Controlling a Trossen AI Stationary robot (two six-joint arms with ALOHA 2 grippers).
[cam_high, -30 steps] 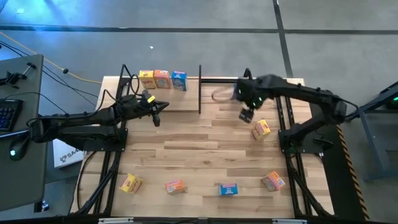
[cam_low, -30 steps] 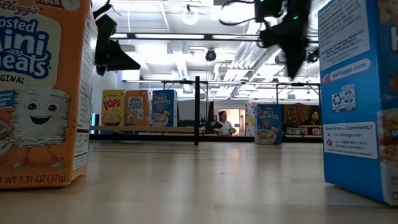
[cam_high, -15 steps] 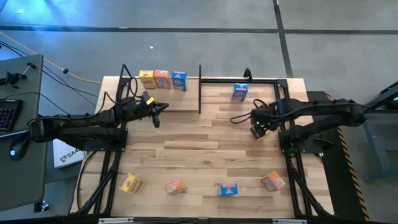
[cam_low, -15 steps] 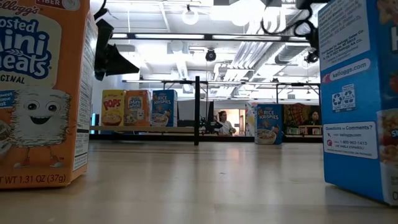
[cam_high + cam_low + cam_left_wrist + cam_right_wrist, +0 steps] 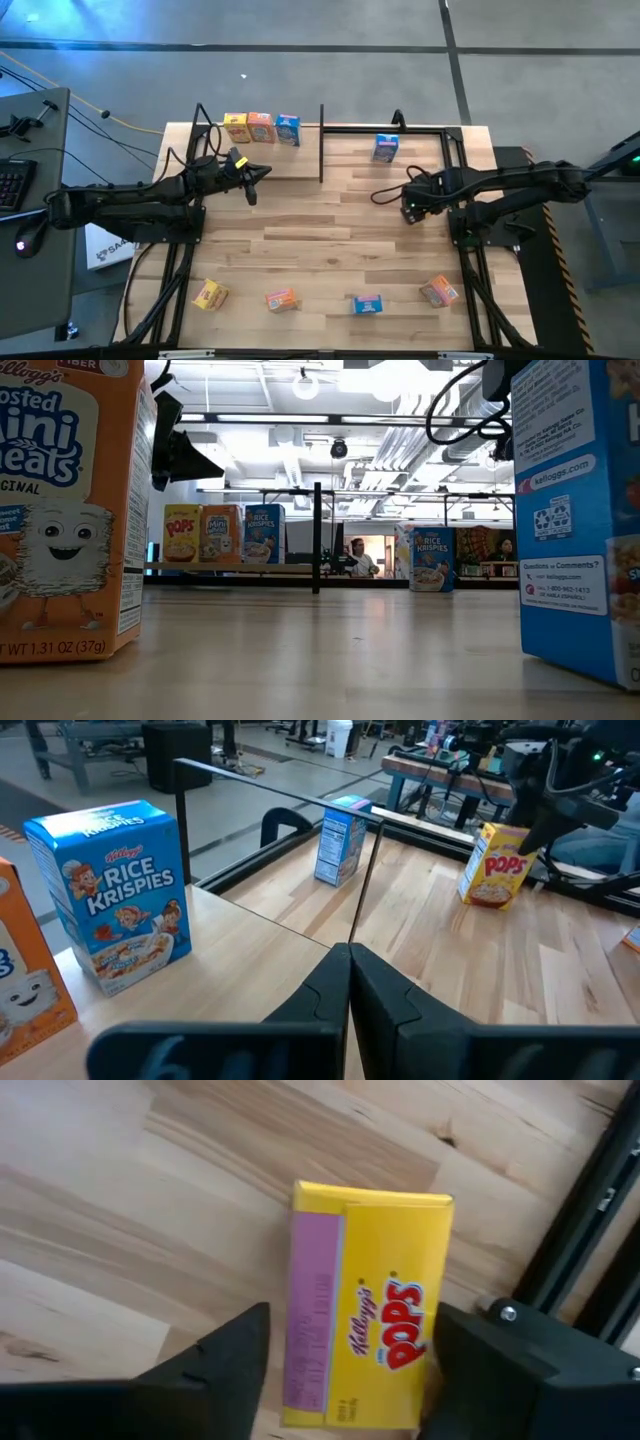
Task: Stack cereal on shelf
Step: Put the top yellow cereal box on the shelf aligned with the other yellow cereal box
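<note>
My right gripper (image 5: 411,209) (image 5: 350,1342) is open and points down over a yellow Pops box (image 5: 368,1315) (image 5: 494,866) that stands on the table near the right posts. One finger is on each side of the box, and I see no touch. My left gripper (image 5: 253,183) (image 5: 350,972) is shut and empty, hovering over the shelf (image 5: 285,163), a raised light-wood board. Yellow (image 5: 235,127), orange (image 5: 260,126) and blue (image 5: 287,130) boxes stand upright along the shelf's far edge. Another blue box (image 5: 385,148) stands on the table inside the black frame.
Along the table's near edge stand a yellow box (image 5: 210,294), an orange box (image 5: 282,299), a blue box (image 5: 367,304) and another orange box (image 5: 438,291). A black post (image 5: 321,145) stands at the shelf's right end. Bare wood lies mid-table. A person (image 5: 357,556) is far behind.
My right gripper has drawn back from beside the blue box inside the black frame, moving toward the table's near and right edges and down, and now stands over the yellow Pops box. The blue box stays upright where it was.
</note>
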